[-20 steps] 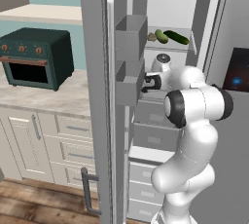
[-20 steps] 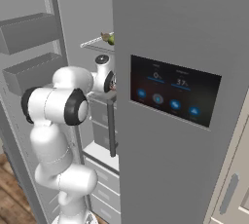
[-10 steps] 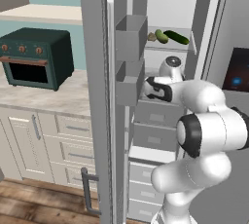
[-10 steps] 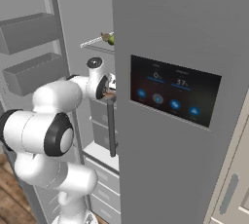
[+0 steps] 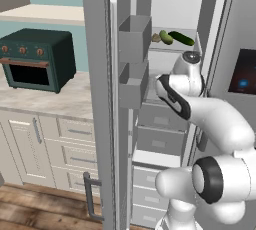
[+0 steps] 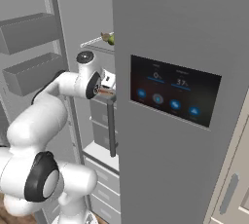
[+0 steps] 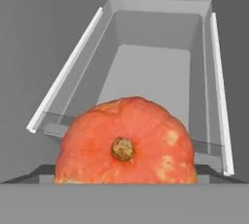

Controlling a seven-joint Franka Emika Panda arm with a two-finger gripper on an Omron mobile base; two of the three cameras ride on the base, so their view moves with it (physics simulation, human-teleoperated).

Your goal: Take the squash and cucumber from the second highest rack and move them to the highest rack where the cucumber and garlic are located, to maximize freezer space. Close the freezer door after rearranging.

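Your arm has drawn back since a second ago: the elbow has dropped low and the wrist now sits nearer the freezer's opening, under the highest rack (image 5: 172,47). In the hand view the orange squash (image 7: 125,143) sits right in front of the camera, stem facing you; the fingertips are hidden and you cannot tell whether it is held, though the gripper (image 6: 108,91) reads as spread wide. Beyond the squash a pale grey shelf (image 7: 146,79) runs back to the rear wall with open room, its 2 white side rails (image 7: 65,70) bounding it. Up top, the garlic (image 5: 156,37), a light green vegetable (image 5: 165,37) and a dark green cucumber (image 5: 181,38) lie close together on the highest rack. The freezer door (image 5: 112,99) stands open to your left, its 2 grey bins (image 5: 134,39) close beside the arm. Left of that you have a dark green countertop oven (image 5: 36,59) on a pale counter (image 5: 50,99) over white drawers, with wood floor below.
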